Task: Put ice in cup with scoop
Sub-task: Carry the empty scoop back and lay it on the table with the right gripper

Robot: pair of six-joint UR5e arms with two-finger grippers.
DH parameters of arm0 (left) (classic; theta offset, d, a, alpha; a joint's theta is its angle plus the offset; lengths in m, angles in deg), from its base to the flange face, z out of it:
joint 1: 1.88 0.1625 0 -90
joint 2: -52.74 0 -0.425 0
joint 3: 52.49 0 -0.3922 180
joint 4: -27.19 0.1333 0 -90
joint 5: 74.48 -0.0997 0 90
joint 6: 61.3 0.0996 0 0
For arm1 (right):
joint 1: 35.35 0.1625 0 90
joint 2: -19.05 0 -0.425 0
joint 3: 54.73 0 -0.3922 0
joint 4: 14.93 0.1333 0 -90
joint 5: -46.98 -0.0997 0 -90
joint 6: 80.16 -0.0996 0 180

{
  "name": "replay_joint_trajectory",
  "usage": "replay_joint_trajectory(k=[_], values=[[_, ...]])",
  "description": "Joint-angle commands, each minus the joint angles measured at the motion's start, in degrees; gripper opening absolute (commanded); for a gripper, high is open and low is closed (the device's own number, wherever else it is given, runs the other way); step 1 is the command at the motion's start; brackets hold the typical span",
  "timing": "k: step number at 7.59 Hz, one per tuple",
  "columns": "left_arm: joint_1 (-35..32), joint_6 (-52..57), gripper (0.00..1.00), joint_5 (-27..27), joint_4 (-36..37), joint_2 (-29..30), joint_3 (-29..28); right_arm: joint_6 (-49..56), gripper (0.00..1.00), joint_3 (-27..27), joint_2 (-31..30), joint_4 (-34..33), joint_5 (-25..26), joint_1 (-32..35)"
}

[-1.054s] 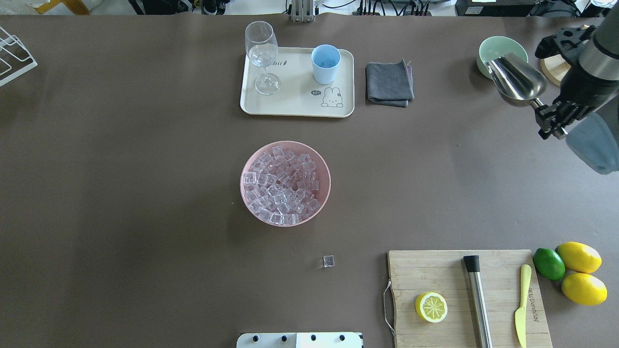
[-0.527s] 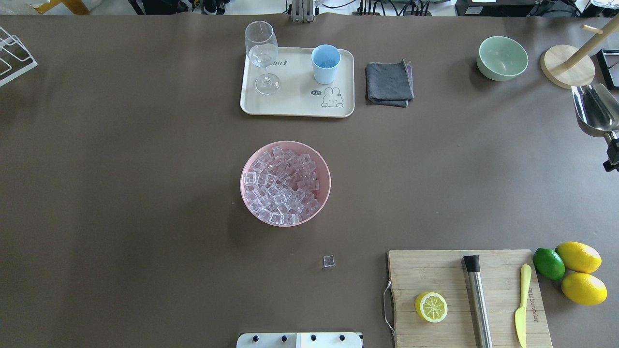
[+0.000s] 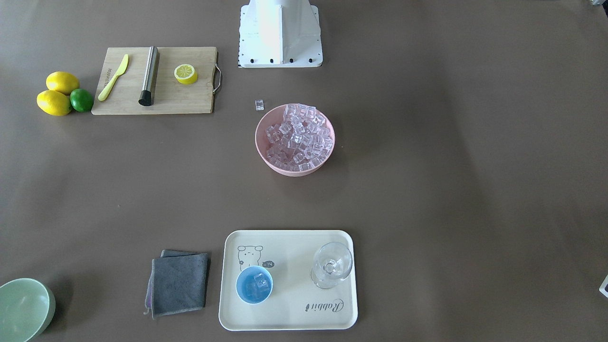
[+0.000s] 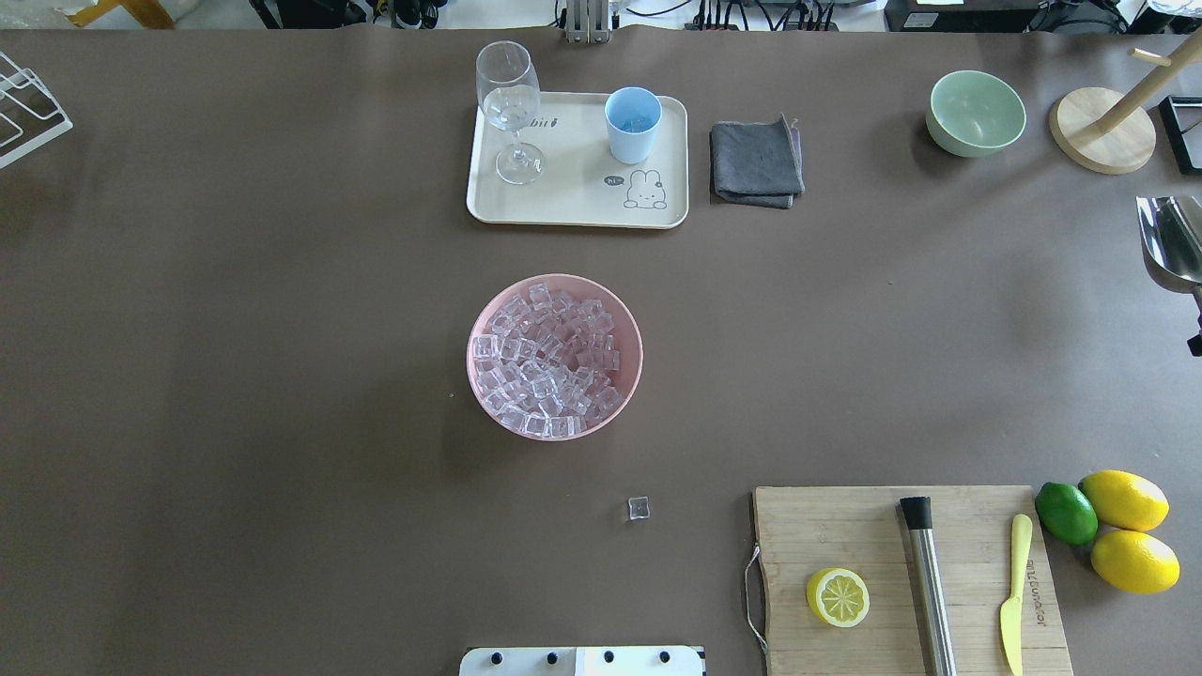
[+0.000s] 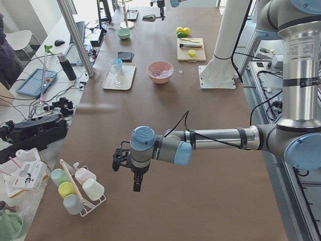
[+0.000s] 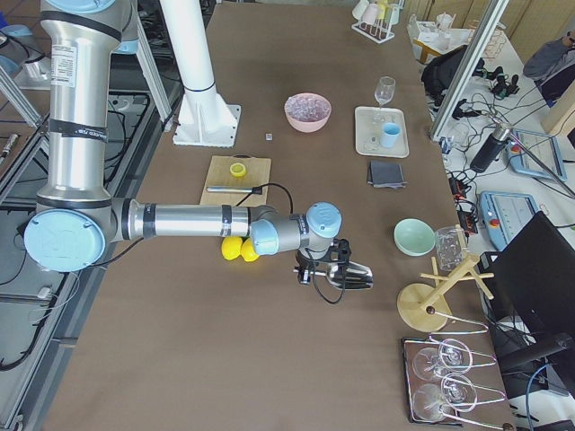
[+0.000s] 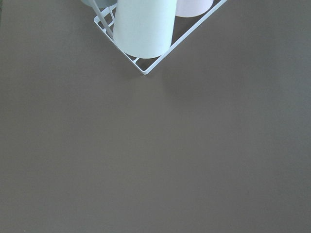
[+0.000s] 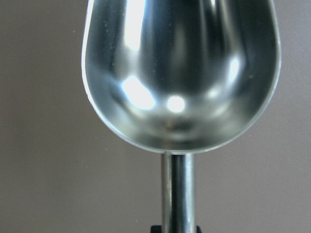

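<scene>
While the right arm lies stretched over the right end of the table (image 4: 282,376), the right gripper (image 6: 322,271) is clamped on the short handle of the scoop (image 8: 180,73), jaws drawn in to the handle's width. Only a dark sliver of it shows at the bottom edge of the right wrist view, so the fingers themselves are barely visible. Scoop relative to gripper: handle runs straight out of the grip, trough directly ahead of it, open side facing the wrist camera, inside showing only reflections. Overhead view: scoop sits at the right border of the frame, held above the table, trough end pointing away from the robot. It is near the wooden stand (image 4: 1101,136) and the green bowl (image 4: 975,113), and well apart from the other task items. Cup (image 3: 254,284) stands upright on the cream tray (image 3: 285,318), beside the stemmed glass (image 3: 332,266), with a few cubes inside. Main ice (image 4: 549,361) heap fills the pink bowl (image 3: 285,170) at table centre. One single cube (image 4: 639,508) lies on the table between that bowl and the robot's base. Left gripper (image 5: 135,182) hangs over the far left end of the table near a wire rack (image 7: 142,71) of cups; how far it is open cannot be told from the views available.
</scene>
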Motion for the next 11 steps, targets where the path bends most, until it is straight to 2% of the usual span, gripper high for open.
replay_joint_trajectory(k=[1, 3, 5, 7, 8, 9, 10, 11], values=[[0.62, -0.09, 0.99, -0.01, 0.02, -0.02, 0.98, -3.04, 0.00, -1.08, 0.17, 2.60, -0.21, -1.22], [1.06, -0.18, 0.99, 0.08, 0.45, -0.02, 4.66, -4.45, 0.00, -1.27, 0.34, 3.32, -0.73, -3.33], [1.06, -0.61, 0.99, 4.61, 1.15, -0.73, 5.64, -4.11, 0.00, -2.14, 1.13, 3.32, -1.44, -4.22], [1.67, -0.70, 0.99, 4.82, 9.46, -0.64, 8.79, -3.93, 0.00, -2.32, 1.58, 3.32, -1.61, -4.31], [1.76, -0.70, 0.99, 4.74, 10.81, -0.55, 9.16, -3.84, 0.00, -2.67, 1.66, 3.32, -1.53, -4.31], [2.63, -0.62, 0.99, 4.73, 10.83, -0.55, 9.07, -3.84, 0.07, -2.85, 2.27, 3.32, -1.61, -4.31], [3.42, -0.44, 0.99, 4.13, 10.91, -0.20, 8.72, -3.84, 0.38, -3.20, 3.15, 3.06, -1.61, -4.31], [3.43, -0.44, 0.99, 3.68, 10.83, -0.20, 8.89, -3.58, 0.99, -3.55, 3.51, 3.32, -1.53, -4.31]])
